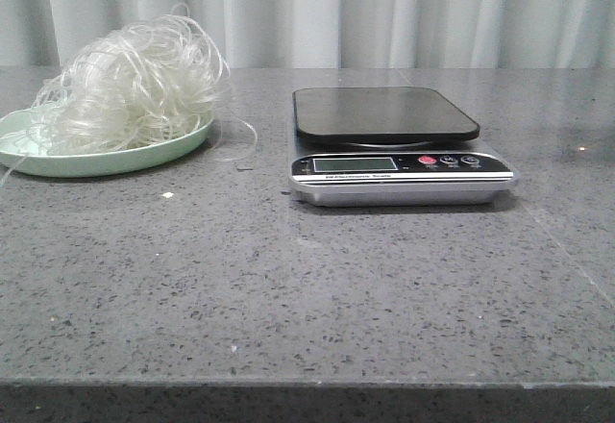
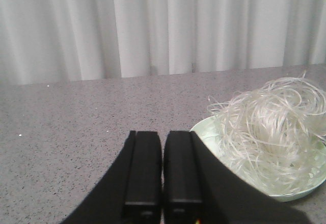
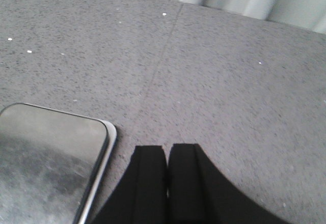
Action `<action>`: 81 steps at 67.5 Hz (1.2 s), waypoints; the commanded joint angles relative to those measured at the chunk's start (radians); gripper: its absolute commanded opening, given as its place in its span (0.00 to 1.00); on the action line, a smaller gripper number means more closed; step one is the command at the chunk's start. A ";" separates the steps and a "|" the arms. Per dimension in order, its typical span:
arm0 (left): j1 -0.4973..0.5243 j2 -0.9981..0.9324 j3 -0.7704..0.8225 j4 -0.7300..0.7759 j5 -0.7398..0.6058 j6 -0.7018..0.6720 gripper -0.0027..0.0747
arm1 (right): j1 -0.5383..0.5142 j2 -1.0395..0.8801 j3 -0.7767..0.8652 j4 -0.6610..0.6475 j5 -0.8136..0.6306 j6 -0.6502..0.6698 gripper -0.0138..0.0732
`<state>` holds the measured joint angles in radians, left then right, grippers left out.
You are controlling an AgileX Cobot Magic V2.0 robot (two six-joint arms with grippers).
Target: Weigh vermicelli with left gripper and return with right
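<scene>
Vermicelli: the vermicelli [image 1: 130, 82] sits heaped on a pale green plate [image 1: 125, 161] at the far left of the grey stone table [image 1: 317, 298], loose loops spilling over the rim; a few stray strands trail onto the table toward the scale.
Plate: its left edge is cut off by the front view's border; in the left wrist view the plate [image 2: 293, 196] is partly hidden behind the gripper's dark body.
Scale: a kitchen scale [image 1: 399, 144] stands right of the plate, well apart from it, its dark platform bare. The display is too small to read. The right wrist view catches much of the scale's platform, with two rounded corners.
Left gripper: the left gripper [image 2: 163, 180] hangs near the plate, jaws pressed together with only a thin seam between them, holding nothing.
Right gripper: the right gripper [image 3: 167, 183] is just beside the scale's corner, jaws closed on nothing; its height above the table is hard to judge, possibly low.
Front view: only the right gripper's dark tip appears there, at the right edge.
Backdrop: a pale curtain [image 1: 384, 10] closes off the rear.
</scene>
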<state>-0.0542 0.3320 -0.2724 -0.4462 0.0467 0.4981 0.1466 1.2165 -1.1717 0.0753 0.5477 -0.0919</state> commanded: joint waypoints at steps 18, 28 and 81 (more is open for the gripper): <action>0.004 0.006 -0.027 -0.054 -0.075 -0.008 0.21 | -0.090 -0.409 0.500 0.096 -0.443 -0.001 0.33; 0.004 0.006 -0.027 -0.054 -0.075 -0.008 0.21 | -0.093 -0.560 0.639 0.095 -0.483 -0.001 0.33; 0.004 0.006 -0.027 -0.054 -0.075 -0.008 0.21 | -0.093 -1.085 0.908 0.072 -0.476 -0.002 0.33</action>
<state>-0.0542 0.3320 -0.2724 -0.4906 0.0431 0.4981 0.0607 0.1229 -0.2396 0.1576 0.1491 -0.0871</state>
